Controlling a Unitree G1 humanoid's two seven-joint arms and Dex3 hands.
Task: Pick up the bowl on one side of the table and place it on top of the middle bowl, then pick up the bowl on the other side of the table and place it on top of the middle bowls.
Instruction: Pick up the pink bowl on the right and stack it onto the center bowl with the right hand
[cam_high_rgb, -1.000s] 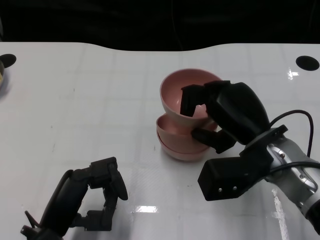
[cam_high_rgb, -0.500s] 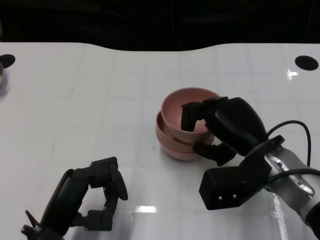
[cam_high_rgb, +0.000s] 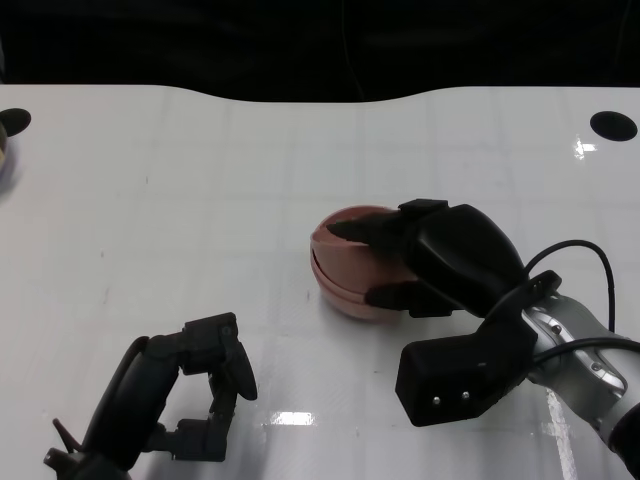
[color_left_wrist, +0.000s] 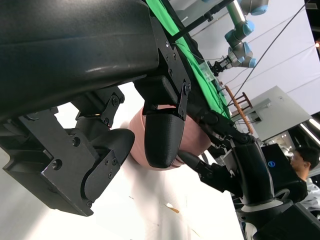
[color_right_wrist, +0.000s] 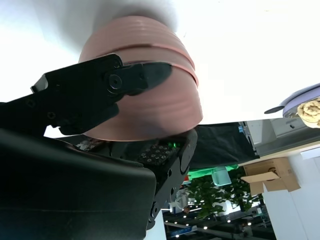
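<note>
A stack of pink bowls (cam_high_rgb: 345, 272) sits at the middle of the white table (cam_high_rgb: 200, 200). My right hand (cam_high_rgb: 450, 262) lies over the stack's right side and is letting go of the top bowl, fingers over the rim and thumb low on the wall. The right wrist view shows the nested pink bowls (color_right_wrist: 150, 95) with a black finger (color_right_wrist: 100, 92) across them. My left hand (cam_high_rgb: 190, 395) hovers at the near left, holding nothing, fingers bent and apart from the thumb. In the left wrist view the bowls (color_left_wrist: 192, 144) lie beyond its fingers (color_left_wrist: 162, 135).
Two dark round holes (cam_high_rgb: 614, 125) (cam_high_rgb: 15, 120) mark the table's far corners. A dish (cam_high_rgb: 4, 152) pokes in at the left edge. The dark far edge of the table runs along the top. A person (color_left_wrist: 302, 160) stands beyond the table.
My right hand has lowered the tilted pink bowl into the stack and rolled over it; the bowl still sits tipped. The left hand has stayed put.
</note>
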